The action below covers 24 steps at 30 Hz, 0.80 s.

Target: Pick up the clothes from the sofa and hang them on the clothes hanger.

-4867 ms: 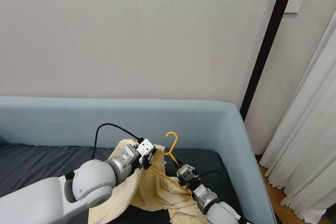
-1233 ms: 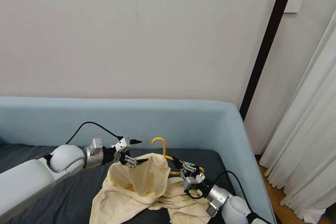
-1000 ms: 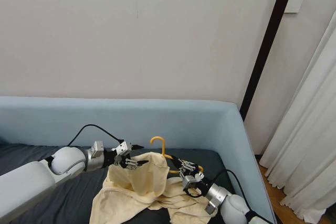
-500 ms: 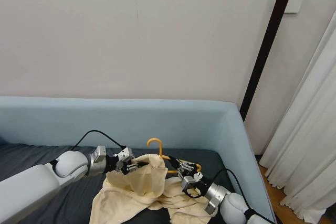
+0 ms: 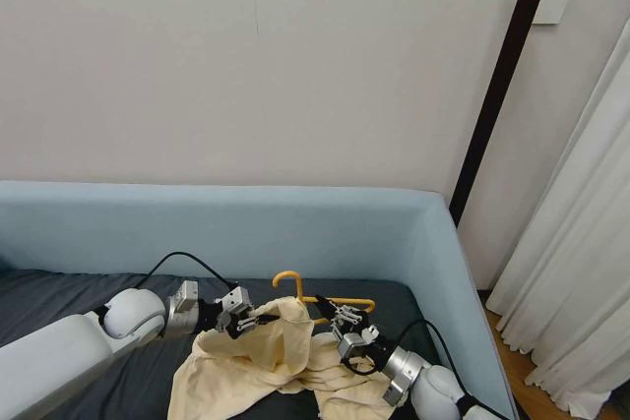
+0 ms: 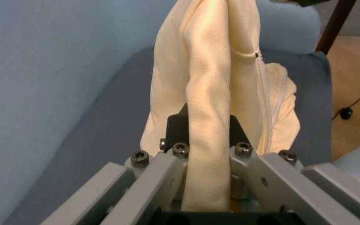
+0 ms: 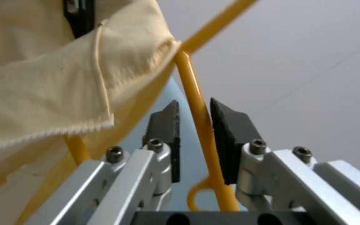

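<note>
A cream garment [image 5: 251, 361] lies heaped on the sofa's dark seat [image 5: 69, 297], one fold lifted over an orange hanger [image 5: 335, 302]. My left gripper [image 5: 246, 317] reaches in from the left and is shut on that raised fold. In the left wrist view the gripper [image 6: 206, 131] pinches a thick roll of the cream garment [image 6: 208, 70]. My right gripper [image 5: 346, 327] is opening around the hanger's wire just right of the cloth. In the right wrist view the gripper [image 7: 194, 126] stands open around the hanger [image 7: 189, 79], with the garment [image 7: 55, 89] draped over one hanger arm.
The sofa's light blue backrest [image 5: 295, 218] and right armrest [image 5: 448, 282] enclose the seat. A black rack pole [image 5: 497, 86] rises behind the armrest. White curtains [image 5: 581, 272] hang at the right above a wooden floor [image 5: 517, 366].
My left gripper came back in from the left, where it stood open, and shut on the garment's fold. The hanger has tipped lower, its hook leaning left.
</note>
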Available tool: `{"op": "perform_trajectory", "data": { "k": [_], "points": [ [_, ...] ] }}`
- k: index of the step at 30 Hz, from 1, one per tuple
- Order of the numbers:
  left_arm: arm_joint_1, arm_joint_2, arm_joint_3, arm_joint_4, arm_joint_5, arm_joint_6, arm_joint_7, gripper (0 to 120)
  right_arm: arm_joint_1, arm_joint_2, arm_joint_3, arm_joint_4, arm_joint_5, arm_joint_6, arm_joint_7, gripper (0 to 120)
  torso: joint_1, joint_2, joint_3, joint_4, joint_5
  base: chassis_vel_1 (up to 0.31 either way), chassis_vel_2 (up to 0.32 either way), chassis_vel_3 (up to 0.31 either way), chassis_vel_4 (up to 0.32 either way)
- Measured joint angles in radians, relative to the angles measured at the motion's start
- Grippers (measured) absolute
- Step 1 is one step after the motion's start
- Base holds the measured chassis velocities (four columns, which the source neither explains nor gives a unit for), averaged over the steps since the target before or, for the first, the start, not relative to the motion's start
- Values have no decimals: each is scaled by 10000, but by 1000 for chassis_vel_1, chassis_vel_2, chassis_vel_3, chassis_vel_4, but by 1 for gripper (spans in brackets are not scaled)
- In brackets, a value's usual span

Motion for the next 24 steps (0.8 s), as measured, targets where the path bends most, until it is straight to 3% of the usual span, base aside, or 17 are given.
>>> {"op": "perform_trajectory", "data": {
  "k": [7, 13, 18, 24],
  "points": [
    [813, 190, -765, 31, 28, -58, -511, 1, -554, -359, -96, 762, 1469, -680, -103, 51, 0, 1, -1, 0, 1, 0, 0, 0, 0],
    [981, 206, -980, 105, 5, -196, -650, 1, -1059, -672, -65, 1283, 2888, -1474, 12, 68, 0, 0, 0, 0, 2, 0, 0, 0, 0],
    [1276, 232, -1214, 125, -89, -361, -805, 1, -2373, -951, 447, 2263, 5848, -3427, 592, 90, 0, 1, 0, -3, 2, 0, 0, 0, 0],
    [1641, 536, -1370, 125, -139, -568, -767, 1, -3456, -976, 1085, 2600, 8109, -4769, 773, 100, -1, 0, 0, -4, 0, 0, 0, 0, 0]
  ]
}}
